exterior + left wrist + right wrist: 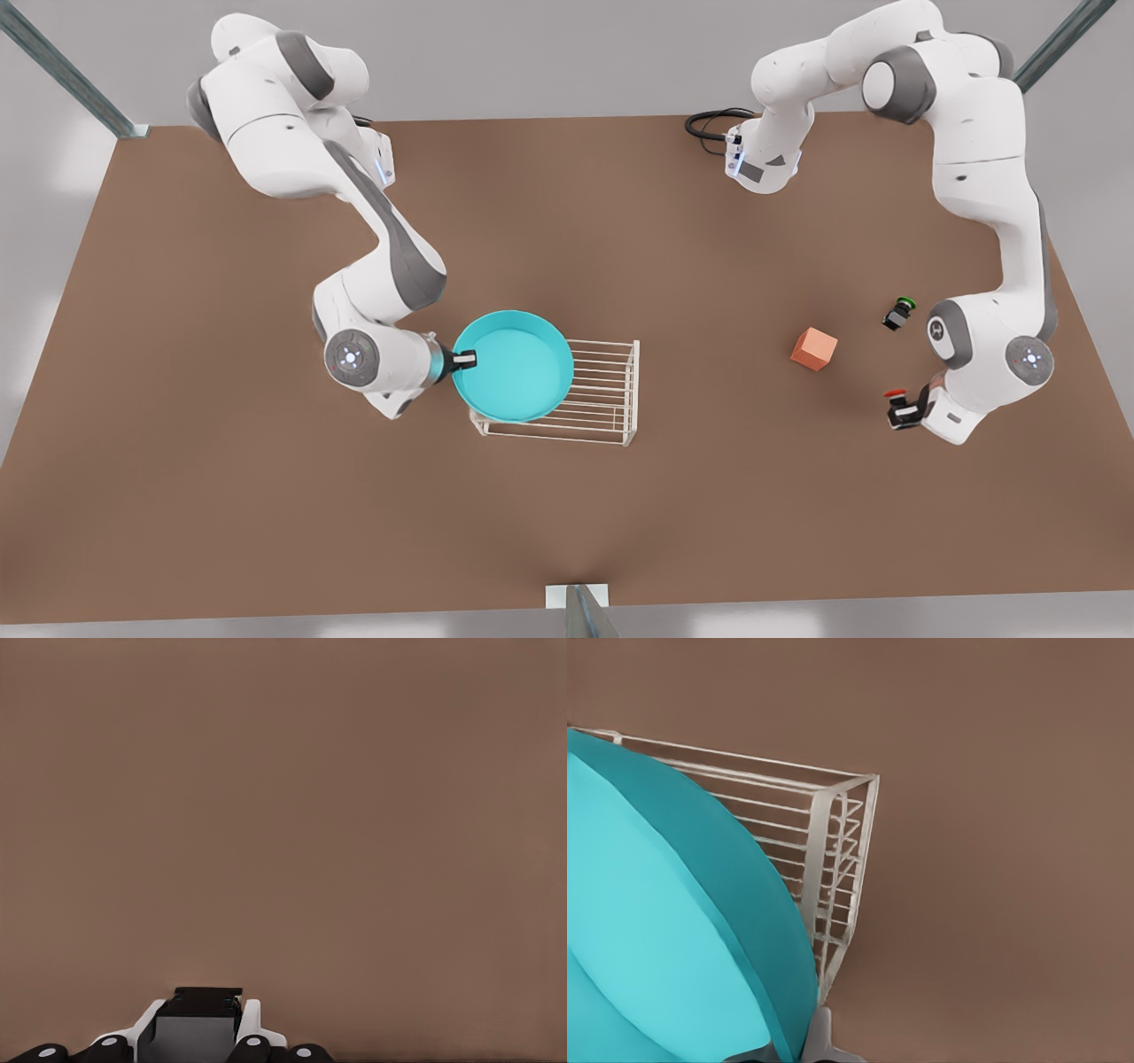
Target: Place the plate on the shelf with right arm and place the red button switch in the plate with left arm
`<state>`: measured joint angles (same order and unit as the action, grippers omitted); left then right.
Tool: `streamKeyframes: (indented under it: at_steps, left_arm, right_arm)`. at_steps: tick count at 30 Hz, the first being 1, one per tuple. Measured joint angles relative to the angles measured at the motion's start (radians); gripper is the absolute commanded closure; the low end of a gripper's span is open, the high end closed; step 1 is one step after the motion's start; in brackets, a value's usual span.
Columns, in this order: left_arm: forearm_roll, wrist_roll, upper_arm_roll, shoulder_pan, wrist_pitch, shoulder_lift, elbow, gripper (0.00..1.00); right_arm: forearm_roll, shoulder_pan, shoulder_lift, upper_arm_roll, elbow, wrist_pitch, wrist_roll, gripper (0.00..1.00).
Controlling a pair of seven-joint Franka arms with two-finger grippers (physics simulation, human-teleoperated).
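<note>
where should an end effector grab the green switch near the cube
Grip the green switch across its black body, coming from above, fingers on its two long sides. It lies tipped on the table with the green cap pointing toward the far edge, so the body gives flatter faces than the round cap. The cube sits apart from it, leaving room for the fingers.

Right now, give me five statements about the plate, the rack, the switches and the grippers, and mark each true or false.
1. The right gripper grips the plate by its rim. True.
2. The plate covers the whole shelf. False: it overlaps only the end at the front view's left; the other bars are bare.
3. The left gripper holds the red button switch. True.
4. The green-capped switch lies in the plate. False: it lies on the table.
5. The orange cube sits on the shelf. False: it sits on the table.
</note>
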<state>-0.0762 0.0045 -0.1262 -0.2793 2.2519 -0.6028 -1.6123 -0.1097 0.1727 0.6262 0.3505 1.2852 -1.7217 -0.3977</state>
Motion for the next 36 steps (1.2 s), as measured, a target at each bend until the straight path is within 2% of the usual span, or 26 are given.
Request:
streamKeyframes:
  at_steps: [8,9,10,16,21,23,27,28,30,31,36]
  left_arm:
    - [0.002,-0.102,-0.18,0.003,-0.213,0.108,0.095,0.64]
    - [0.0,-0.12,-0.209,0.004,-0.235,0.124,0.096,0.64]
    - [0.0,-0.138,-0.232,0.01,-0.254,0.138,0.096,0.64]
    - [-0.001,-0.281,-0.273,0.154,-0.346,0.176,0.097,0.64]
    - [0.002,-0.449,-0.275,0.321,-0.382,0.152,0.164,0.64]
    - [0.003,-0.524,-0.275,0.378,-0.385,0.094,0.244,0.64]
    - [0.004,-0.685,-0.274,0.45,-0.336,0.032,0.307,0.64]
    - [0.004,-0.726,-0.273,0.47,-0.318,0.025,0.309,0.64]
    - [0.002,-0.806,-0.271,0.508,-0.285,0.001,0.327,0.64]
    - [-0.007,-0.846,-0.27,0.529,-0.271,-0.022,0.35,0.63]
    - [-0.083,-1.043,-0.267,0.634,-0.172,-0.107,0.379,0.63]
  right_arm:
    - [0.022,0.123,0.054,-0.007,-0.004,-0.137,-0.258,0.8]
    - [0.026,0.125,0.056,-0.007,-0.004,-0.148,-0.285,0.69]
    - [0.03,0.126,0.057,-0.007,-0.004,-0.156,-0.311,0.0]
    - [0.047,0.114,0.051,-0.01,-0.005,-0.181,-0.444,0.0]
    - [0.012,0.072,-0.083,-0.011,-0.008,-0.139,-0.526,0.0]
    - [-0.001,-0.002,-0.132,-0.012,-0.016,-0.081,-0.528,0.0]
    - [0.114,-0.278,-0.163,-0.012,-0.021,0.059,-0.378,0.0]
    - [0.132,-0.306,-0.165,-0.027,-0.017,0.082,-0.332,0.0]
    - [0.126,-0.194,-0.167,-0.214,-0.005,0.108,-0.236,0.0]
    - [0.117,-0.171,-0.163,-0.263,-0.004,0.116,-0.191,0.0]
    - [0.097,-0.136,-0.157,-0.306,-0.018,0.133,0.0,0.0]
